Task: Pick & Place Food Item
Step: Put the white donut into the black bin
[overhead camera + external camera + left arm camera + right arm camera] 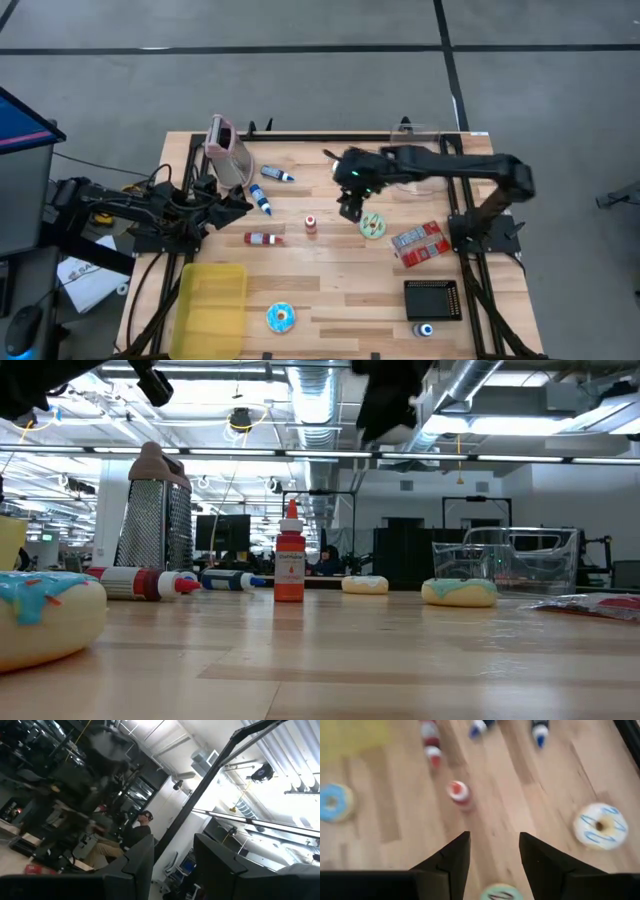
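Two dark arms work over a light wooden table (330, 285). Right arm reaches in from the table's right edge toward the middle; its right end effector (350, 207) hangs above the boards, pointing steeply down, fingers apart with nothing between them, bare wood showing in the gap in the right wrist view. Left arm sits folded at the table's left edge; left end effector (238, 205) points toward the middle, tilted upward, fingers apart and empty in its own wrist view.

Large items next. Yellow tray (212, 297) lies at the near left corner. Metal box grater (228, 152) stands upright at the far left. Clear plastic container (418, 131) sits at the far right edge. Red snack packet (420, 243) lies flat on the right side, black square tray (433, 299) nearer the front edge below it.

Food items: green-iced donut (374, 226) just beside the right end effector, toward the packet; blue-iced donut (281, 318) near the front, right of the yellow tray. A white donut with blue stripes (600, 825) shows in the right wrist view, blurred, probably near the container.

Small items: red bottle lying flat (264, 238), upright red bottle (311, 224), two blue-capped bottles (262, 200) near the grater.
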Robot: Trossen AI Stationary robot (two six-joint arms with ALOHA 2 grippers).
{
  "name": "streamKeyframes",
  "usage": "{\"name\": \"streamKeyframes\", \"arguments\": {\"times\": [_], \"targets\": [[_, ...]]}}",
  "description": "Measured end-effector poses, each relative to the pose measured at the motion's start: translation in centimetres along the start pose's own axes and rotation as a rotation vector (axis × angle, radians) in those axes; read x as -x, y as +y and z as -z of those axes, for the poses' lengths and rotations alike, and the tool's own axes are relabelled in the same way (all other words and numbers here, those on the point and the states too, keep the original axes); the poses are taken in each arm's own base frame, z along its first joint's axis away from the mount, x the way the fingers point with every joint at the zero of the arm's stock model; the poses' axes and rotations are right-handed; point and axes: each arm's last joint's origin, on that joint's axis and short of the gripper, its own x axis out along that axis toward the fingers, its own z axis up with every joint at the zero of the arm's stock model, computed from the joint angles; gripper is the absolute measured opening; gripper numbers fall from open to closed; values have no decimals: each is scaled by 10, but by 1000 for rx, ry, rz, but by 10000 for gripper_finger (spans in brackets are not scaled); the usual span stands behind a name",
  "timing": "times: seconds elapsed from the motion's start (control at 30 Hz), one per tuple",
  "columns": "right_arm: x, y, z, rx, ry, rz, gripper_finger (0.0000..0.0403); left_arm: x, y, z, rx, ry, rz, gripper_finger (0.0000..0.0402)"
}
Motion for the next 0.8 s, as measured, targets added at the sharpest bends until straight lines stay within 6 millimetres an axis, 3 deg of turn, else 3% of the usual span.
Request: {"name": "streamKeyframes", "arguments": {"times": [0.3,0.53,0.8], "targets": [[-51,-92,-19,-159,210,144,171,0,0,0,2,0,1,158],[-81,-125,-27,-299,295,183,218,0,0,0,3,2,3,172],[-112,-157,-19,-394,456,222,250,0,0,-1,26,-6,3,180]]}}
